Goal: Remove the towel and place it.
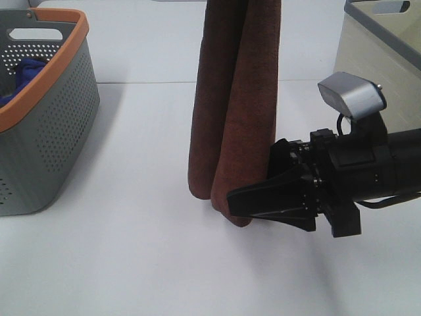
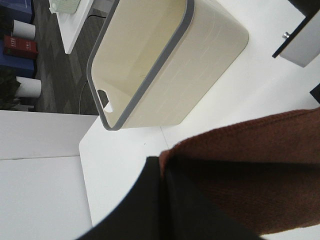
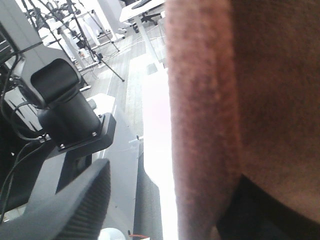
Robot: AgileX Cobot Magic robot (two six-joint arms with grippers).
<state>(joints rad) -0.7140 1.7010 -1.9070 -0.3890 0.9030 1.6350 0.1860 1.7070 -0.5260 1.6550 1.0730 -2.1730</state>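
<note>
The maroon towel point(image 1: 233, 105) hangs doubled in two long folds from above the top of the exterior high view, its lower end just over the white table. In the left wrist view my left gripper point(image 2: 162, 172) is shut on the towel point(image 2: 250, 170), pinching its edge between black fingers. My right gripper point(image 1: 253, 201) reaches in from the right at the towel's lower end. In the right wrist view the towel point(image 3: 225, 100) lies between its jaws, and a bright gap separates one ribbed finger point(image 3: 70, 210) from the cloth.
A grey perforated basket with an orange rim point(image 1: 66, 46) stands at the left with a blue cloth point(image 1: 26, 74) inside. A beige bin with a grey rim point(image 1: 378, 59) point(image 2: 170, 65) stands at the back right, close behind my right arm.
</note>
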